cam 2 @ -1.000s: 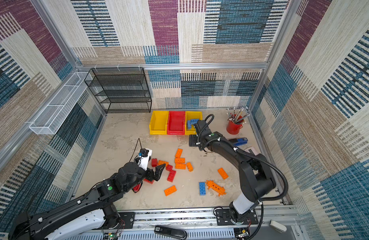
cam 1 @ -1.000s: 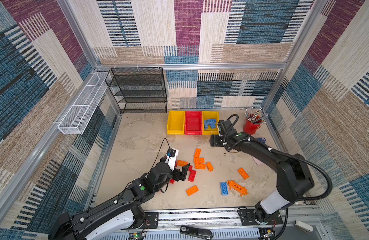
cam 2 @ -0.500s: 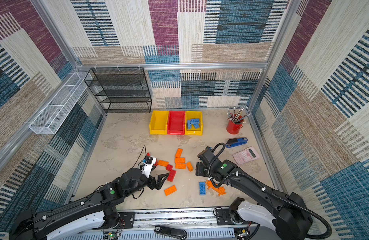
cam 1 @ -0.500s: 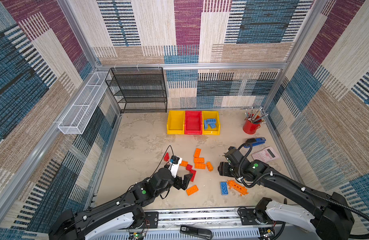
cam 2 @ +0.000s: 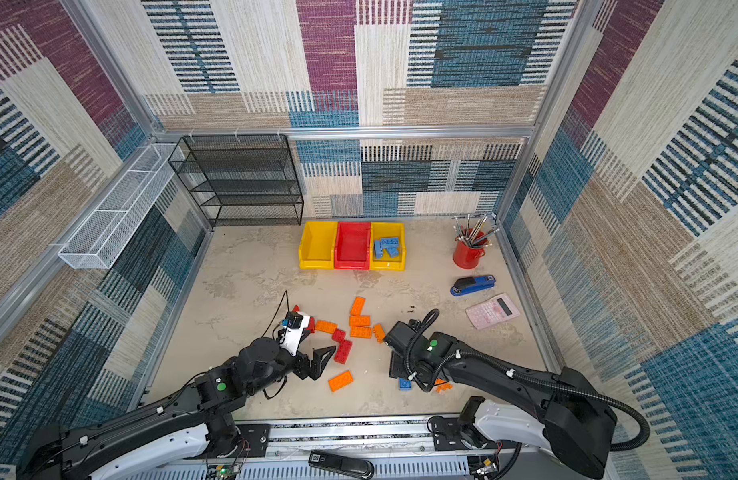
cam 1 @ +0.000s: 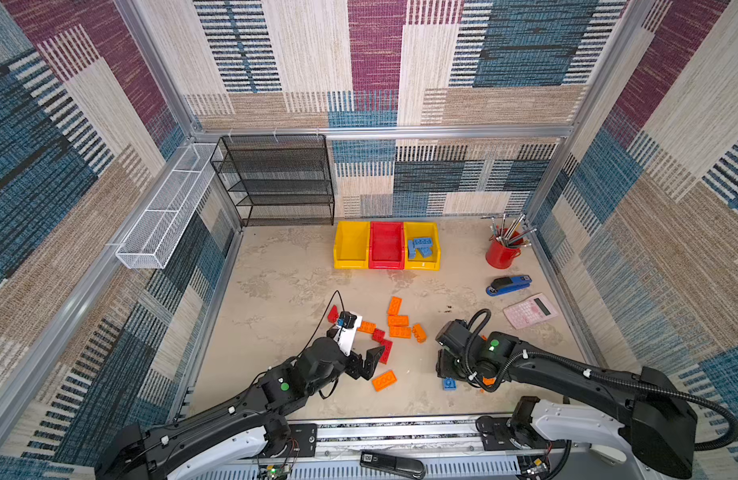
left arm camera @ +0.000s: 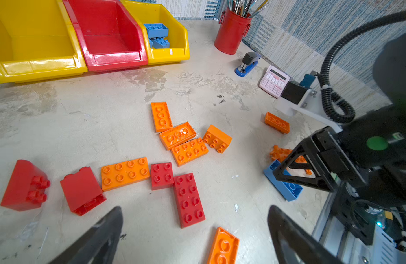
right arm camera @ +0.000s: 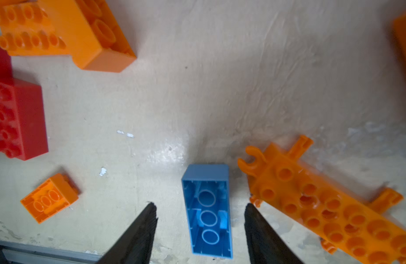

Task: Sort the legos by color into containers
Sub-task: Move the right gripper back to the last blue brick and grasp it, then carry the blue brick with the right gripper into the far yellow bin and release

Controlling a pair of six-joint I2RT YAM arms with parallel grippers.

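my right pincer (right arm camera: 200, 205) spread, straddling blue brick (right arm camera: 207, 210), no contact; brick hollow-side up, long axis along fingers (right arm camera: 138, 235), just beside spiky orange piece (right arm camera: 330, 205)

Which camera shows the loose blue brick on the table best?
Right wrist view: the blue brick lies hollow side up inside the open right tool. Both top views show a corner; left wrist view shows it partly hidden.
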